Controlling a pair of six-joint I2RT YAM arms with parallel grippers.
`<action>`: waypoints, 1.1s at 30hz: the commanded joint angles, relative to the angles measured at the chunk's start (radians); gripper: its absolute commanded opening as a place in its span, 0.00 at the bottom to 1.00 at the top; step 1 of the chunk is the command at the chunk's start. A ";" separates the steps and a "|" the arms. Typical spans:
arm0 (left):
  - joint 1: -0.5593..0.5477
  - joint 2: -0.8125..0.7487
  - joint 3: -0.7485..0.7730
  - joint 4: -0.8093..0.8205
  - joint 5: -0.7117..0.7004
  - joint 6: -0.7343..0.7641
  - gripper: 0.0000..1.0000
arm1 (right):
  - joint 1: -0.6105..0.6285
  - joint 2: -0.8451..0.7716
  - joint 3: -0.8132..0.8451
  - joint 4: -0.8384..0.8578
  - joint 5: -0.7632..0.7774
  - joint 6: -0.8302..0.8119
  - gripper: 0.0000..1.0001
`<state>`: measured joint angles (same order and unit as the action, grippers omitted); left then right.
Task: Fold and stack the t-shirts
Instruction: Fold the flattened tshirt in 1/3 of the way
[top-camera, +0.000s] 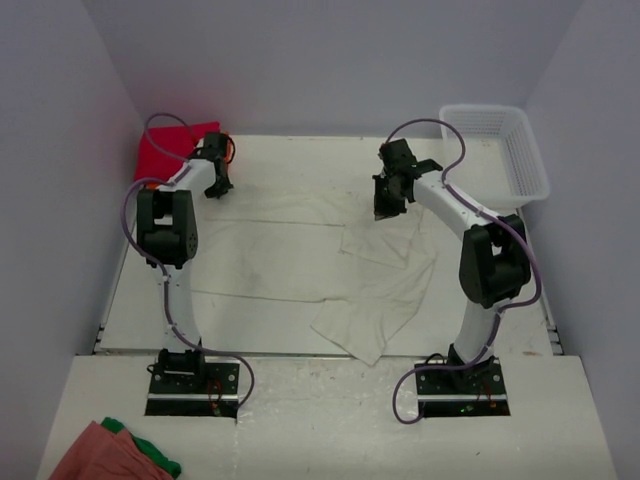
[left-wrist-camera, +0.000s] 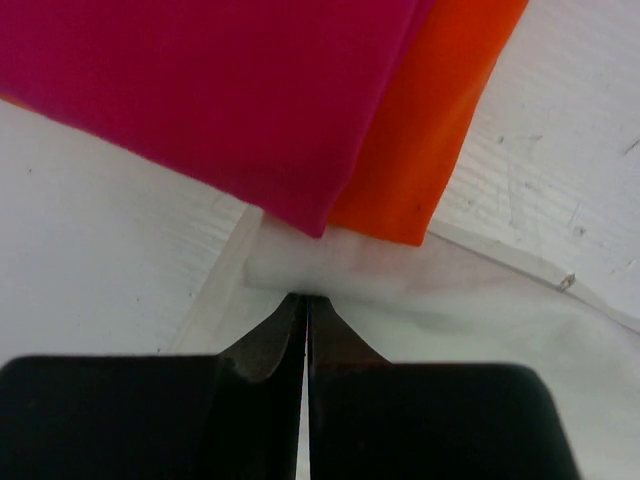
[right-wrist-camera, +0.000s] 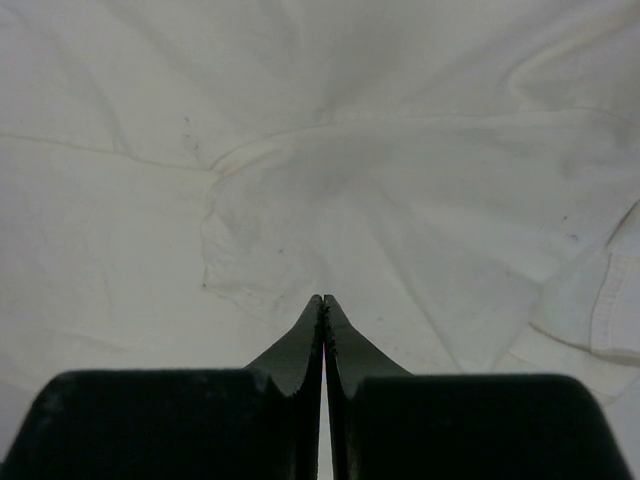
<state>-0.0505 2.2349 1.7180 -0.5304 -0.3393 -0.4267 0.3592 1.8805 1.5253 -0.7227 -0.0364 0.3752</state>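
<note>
**Both arms reached across the cream-white t-shirt, jaws clenched at its far side.**

Nearest, at 7 o'clock in front of the desk (top-camera: 130, 300), lay a salmon-pink cloth (top-camera: 95, 455) and a green cloth (top-camera: 160, 462). The cream-white t-shirt (top-camera: 300, 260) lay spread and wrinkled across the desk's middle, one corner reaching the near edge at 6 o'clock. The left arm (top-camera: 165, 225) stretched toward 11 o'clock. The left jaws were clenched with their tips against the shirt's far edge, and I could not tell whether cloth sat between them. The right arm (top-camera: 492, 262) bent at its elbow toward 10 o'clock. The right jaws were clenched, hanging empty above the cream cloth, with creases lying below their tips. Just beyond the left jaws, in the 11 o'clock corner, the magenta-red t-shirt (top-camera: 165, 150) lay over the orange t-shirt (left-wrist-camera: 440, 130). A white mesh basket (top-camera: 525, 165) sat in the 1 o'clock corner.
</note>
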 joint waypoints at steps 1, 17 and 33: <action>0.034 0.043 0.057 0.032 0.013 0.019 0.00 | 0.014 0.005 0.009 0.024 0.021 0.016 0.00; 0.051 -0.102 -0.044 0.148 0.138 0.023 0.38 | 0.199 -0.467 -0.455 0.068 0.035 0.086 0.58; -0.147 -0.682 -0.276 0.115 0.102 -0.049 0.61 | 0.874 -0.857 -0.893 -0.009 0.190 0.683 0.38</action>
<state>-0.1688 1.5879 1.4857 -0.3832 -0.2028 -0.4416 1.1526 1.0103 0.6224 -0.6983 0.0578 0.8822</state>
